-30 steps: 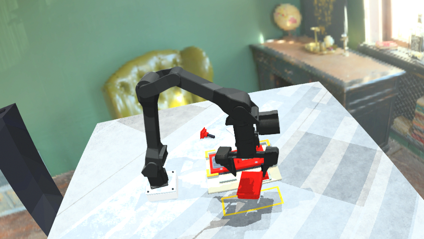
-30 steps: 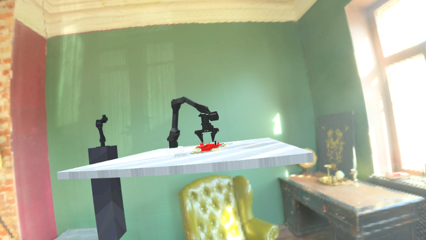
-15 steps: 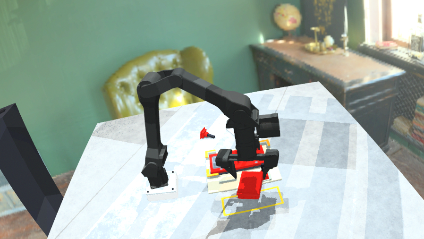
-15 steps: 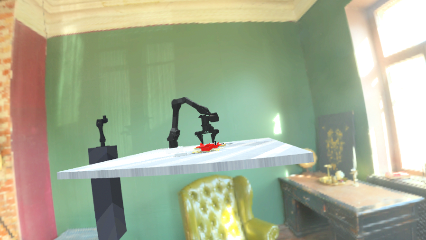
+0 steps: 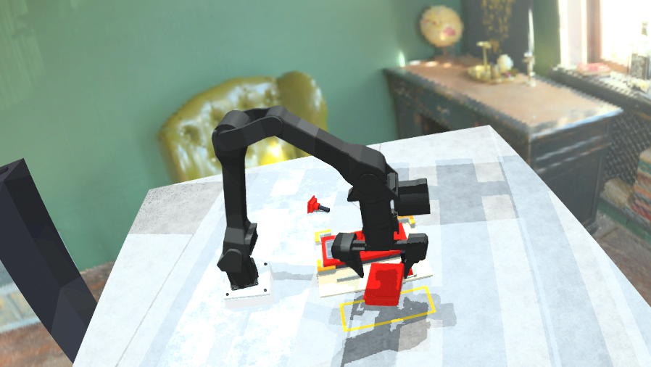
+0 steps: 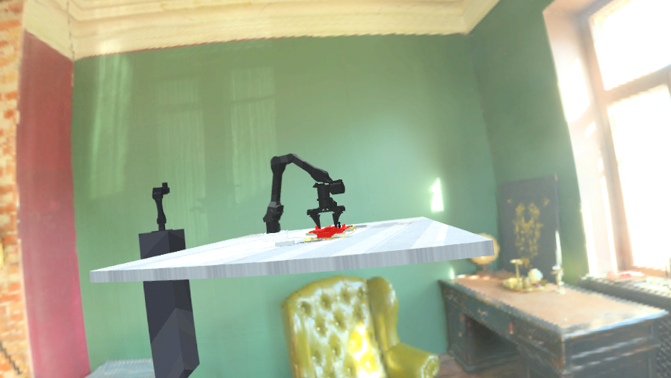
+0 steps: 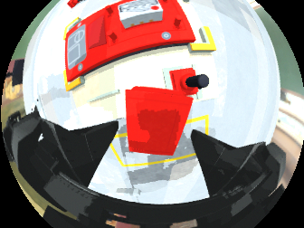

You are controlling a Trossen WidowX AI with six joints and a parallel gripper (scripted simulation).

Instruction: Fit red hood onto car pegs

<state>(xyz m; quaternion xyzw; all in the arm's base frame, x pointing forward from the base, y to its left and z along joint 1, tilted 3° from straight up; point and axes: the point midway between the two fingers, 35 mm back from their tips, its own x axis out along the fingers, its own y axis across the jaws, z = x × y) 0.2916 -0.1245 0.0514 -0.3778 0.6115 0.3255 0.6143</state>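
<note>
While the hood (image 5: 383, 283) lies flat on the table (image 5: 501, 273), partly inside a yellow outline (image 5: 388, 309), the gripper (image 5: 380, 268) hangs above it with its 2 fingers (image 5: 354, 263) spread wide and nothing between them. In the wrist view the hood sits between the 2 finger tips, lower down. Just behind it is the red car chassis (image 7: 109, 41) in its jig (image 5: 328, 282). The black arm (image 5: 318, 141) bends up from its base (image 5: 248, 291) and points straight down. Farther back lies a small red part (image 5: 314, 204).
</note>
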